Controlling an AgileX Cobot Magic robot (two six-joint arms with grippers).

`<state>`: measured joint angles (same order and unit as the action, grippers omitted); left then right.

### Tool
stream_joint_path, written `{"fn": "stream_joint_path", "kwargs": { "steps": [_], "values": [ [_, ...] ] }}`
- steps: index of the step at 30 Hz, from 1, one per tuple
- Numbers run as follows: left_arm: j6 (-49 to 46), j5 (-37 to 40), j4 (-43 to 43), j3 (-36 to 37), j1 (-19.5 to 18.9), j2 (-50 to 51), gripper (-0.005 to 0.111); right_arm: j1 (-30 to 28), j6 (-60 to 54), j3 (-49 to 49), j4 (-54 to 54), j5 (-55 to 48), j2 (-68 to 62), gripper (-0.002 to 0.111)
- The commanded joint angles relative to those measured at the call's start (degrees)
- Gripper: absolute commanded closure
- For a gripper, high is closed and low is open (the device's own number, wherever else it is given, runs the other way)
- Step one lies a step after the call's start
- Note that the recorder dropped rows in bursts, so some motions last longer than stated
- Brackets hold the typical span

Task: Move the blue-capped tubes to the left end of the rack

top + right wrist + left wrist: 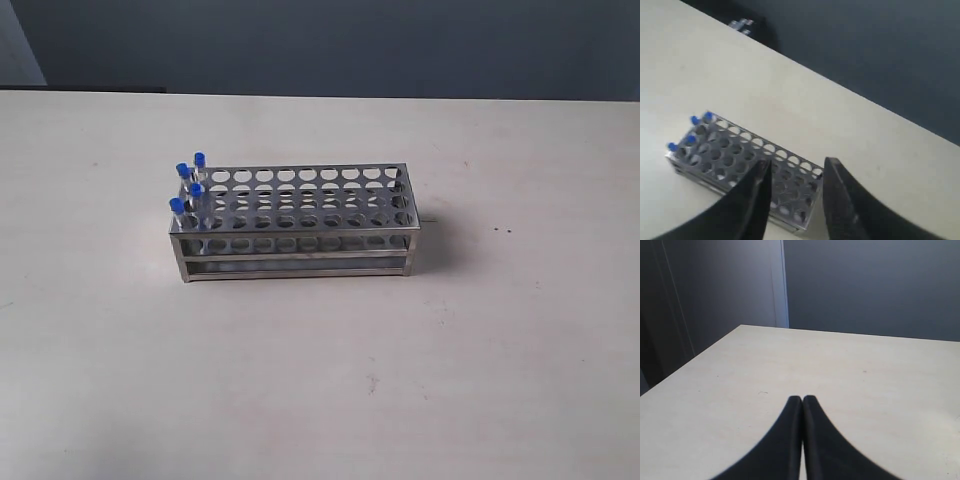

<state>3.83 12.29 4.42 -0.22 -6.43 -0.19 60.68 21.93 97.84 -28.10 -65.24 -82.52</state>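
Note:
The shiny metal rack (300, 215) stands on the pale table, with the blue-capped tubes (188, 190) upright in the holes at its left end. The right wrist view looks down on the rack (740, 160), its blue-capped tubes (690, 132) at the far end. My right gripper (797, 167) moves part open and empty, high over the table and short of the rack. My left gripper (802, 400) is shut with nothing between its fingers, over bare table. Neither arm shows in the exterior view.
The table's far edge (840, 332) meets a dark wall. A small metallic object (742, 23) sits beyond the table's edge in the right wrist view. A few dark specks (502, 230) mark the tabletop right of the rack.

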Motion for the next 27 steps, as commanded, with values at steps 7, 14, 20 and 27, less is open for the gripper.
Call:
{"fn": "stream_joint_path", "kwargs": {
  "steps": [7,14,20,27],
  "values": [
    [0.1,-0.4,-0.31,0.22,0.34,0.19,0.106,-13.13,10.01,-41.95,-2.64,58.82,17.69,0.074],
    [0.1,-0.4,-0.31,0.22,0.34,0.19,0.106,-35.59,10.01,-74.25,12.23,72.94,41.35,0.074],
    [0.1,-0.4,-0.31,0.22,0.34,0.19,0.106,-46.2,10.01,-87.49,11.37,73.42,62.57,0.074],
    [0.1,-0.4,-0.31,0.22,0.34,0.19,0.106,-50.57,10.01,-96.99,10.61,69.67,77.79,0.074]
  ]
}}
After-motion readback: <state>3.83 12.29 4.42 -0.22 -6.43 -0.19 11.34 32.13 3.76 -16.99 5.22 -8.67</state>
